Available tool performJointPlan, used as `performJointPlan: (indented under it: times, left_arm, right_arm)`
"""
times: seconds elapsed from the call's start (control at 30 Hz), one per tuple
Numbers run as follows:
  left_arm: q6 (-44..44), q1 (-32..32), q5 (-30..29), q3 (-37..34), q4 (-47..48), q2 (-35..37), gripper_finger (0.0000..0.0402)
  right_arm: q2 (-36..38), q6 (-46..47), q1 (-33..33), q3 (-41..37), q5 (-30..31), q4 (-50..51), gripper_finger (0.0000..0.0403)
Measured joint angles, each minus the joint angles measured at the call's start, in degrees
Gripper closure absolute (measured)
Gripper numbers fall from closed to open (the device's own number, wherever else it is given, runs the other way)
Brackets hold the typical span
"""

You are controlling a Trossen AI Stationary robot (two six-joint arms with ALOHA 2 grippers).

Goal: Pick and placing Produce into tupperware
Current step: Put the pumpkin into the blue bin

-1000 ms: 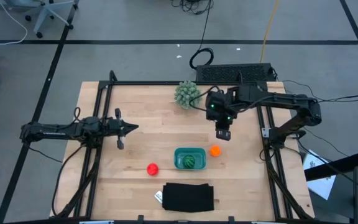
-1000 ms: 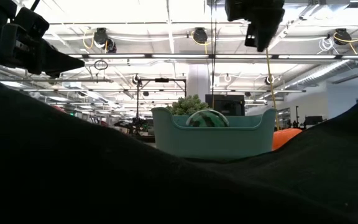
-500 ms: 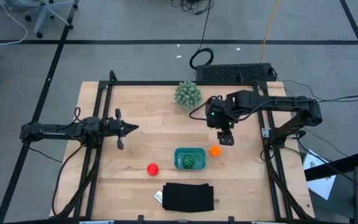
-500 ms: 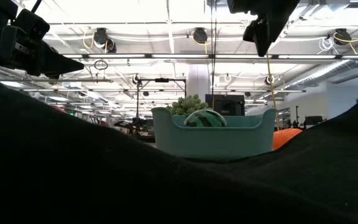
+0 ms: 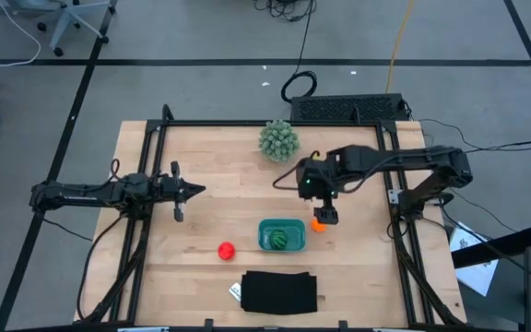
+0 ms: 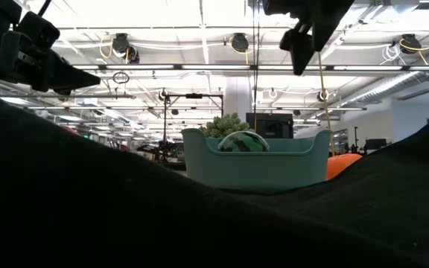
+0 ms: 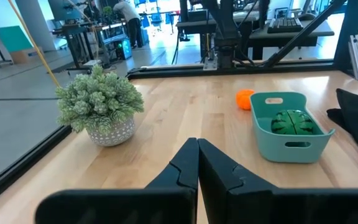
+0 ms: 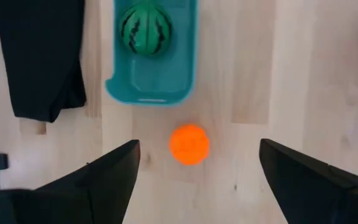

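Right wrist view sets the orange ball squarely between the right gripper's two fingers, which stand wide apart with nothing in them. The ball lies bare on the table, just beside the short end of the tupperware, toward 6 o'clock from it in this picture. The container's long axis runs 12 to 6 here, in line with the ball, and the striped melon already sits in its far half.

In the high view the right gripper hangs over the ball at about 3 o'clock from the tupperware; how high it stands above the wood I cannot judge well. The red tomato rests at 9 o'clock, well apart. The left gripper waits pinched together further off, so the right arm is plainly nearer.
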State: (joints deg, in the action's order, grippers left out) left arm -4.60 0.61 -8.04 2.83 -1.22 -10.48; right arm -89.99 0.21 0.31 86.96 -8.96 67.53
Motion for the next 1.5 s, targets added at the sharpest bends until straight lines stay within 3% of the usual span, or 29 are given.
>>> performJointPlan:
  times: [0.6, 0.87, 1.5]
  left_arm:
    - [1.7, 0.0, 0.5, 0.0, 1.5, 0.0, 0.0396]
    - [1.7, 0.0, 0.5, 0.0, 1.5, 0.0, 0.0396]
    - [2.1, 0.0, 0.5, 0.0, 2.2, 0.0, 0.0396]
  right_arm:
    - [-1.8, 2.3, 1.3, -13.6, -1.9, -9.7, 0.0079]
    - [-1.8, 2.8, 1.3, -19.3, -3.4, -14.6, 0.0047]
    - [-1.8, 6.7, 1.3, -27.3, -4.9, -23.8, 0.0045]
